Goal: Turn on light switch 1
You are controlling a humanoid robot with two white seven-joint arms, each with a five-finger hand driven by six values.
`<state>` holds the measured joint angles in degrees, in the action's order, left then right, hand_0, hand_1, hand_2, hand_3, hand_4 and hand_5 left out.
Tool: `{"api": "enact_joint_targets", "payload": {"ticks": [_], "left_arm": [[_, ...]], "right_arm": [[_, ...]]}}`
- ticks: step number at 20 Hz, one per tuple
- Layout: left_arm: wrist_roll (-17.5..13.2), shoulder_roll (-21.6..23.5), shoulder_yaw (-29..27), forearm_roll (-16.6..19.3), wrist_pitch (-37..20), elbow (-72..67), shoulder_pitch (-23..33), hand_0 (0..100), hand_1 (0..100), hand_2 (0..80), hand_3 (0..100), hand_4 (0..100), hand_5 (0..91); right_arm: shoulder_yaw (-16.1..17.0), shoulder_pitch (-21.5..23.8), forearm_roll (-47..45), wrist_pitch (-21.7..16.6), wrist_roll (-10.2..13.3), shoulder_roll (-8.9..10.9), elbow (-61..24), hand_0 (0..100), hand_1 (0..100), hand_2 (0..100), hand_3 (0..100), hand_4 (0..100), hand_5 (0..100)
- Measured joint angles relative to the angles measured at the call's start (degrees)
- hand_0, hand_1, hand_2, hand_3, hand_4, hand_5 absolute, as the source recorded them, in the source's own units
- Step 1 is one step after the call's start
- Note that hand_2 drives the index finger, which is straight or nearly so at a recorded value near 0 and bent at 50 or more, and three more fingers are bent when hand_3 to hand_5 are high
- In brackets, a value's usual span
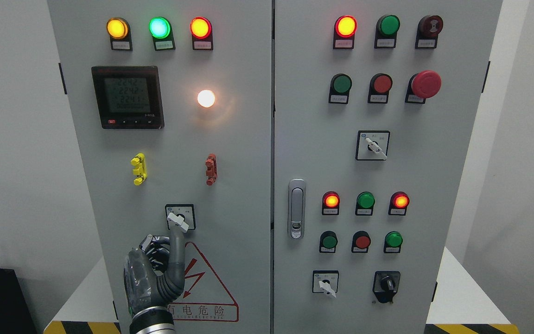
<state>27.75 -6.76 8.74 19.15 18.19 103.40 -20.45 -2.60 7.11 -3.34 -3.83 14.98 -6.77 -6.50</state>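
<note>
Left hand (153, 273), metallic, fingers curled, one extended finger touching white rotary switch handle (177, 221).

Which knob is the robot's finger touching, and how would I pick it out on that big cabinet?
Start at the left door of the grey cabinet and find the dark meter screen. Drop past the yellow clip and red clip to the small square rotary switch just above the red warning triangle. It is that door's only knob, its white handle tilted, with the left hand pointing one finger up to it.
</note>
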Motion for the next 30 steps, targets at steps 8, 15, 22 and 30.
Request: {"api": "enact_joint_targets", "payload": {"ticks": [8, 15, 22, 30], "left_arm": [[-10.63, 0.35, -5.74, -0.81, -15.76, 0.6, 8.14, 17, 17, 43.6, 64, 61, 21.0], [-15.77, 1.14, -12.87, -5.08, -28.09, 0.09, 18.56, 11, 15, 29.4, 35, 41, 16.6], [-17.01, 1.92, -22.34, -9.96, -35.2, -4.74, 27.5, 9, 11, 25.8, 30, 36, 14.1], [-17.77, 2.53, -34.3, -13.23, -46.48, -18.37, 31.99, 11, 4, 21.9, 27, 32, 11.8]], "right_arm": [[0.01, 0.0, 0.01, 0.0, 0.0, 0.0, 0.0, 12, 39, 0, 0, 0, 0], [0.01, 0.0, 0.01, 0.0, 0.0, 0.0, 0.0, 12, 39, 0, 0, 0, 0], [0.02, 0.0, 0.01, 0.0, 0.0, 0.0, 0.0, 12, 39, 0, 0, 0, 0], [0.03, 0.0, 0.01, 0.0, 0.0, 0.0, 0.0, 12, 39, 0, 0, 0, 0]]}}
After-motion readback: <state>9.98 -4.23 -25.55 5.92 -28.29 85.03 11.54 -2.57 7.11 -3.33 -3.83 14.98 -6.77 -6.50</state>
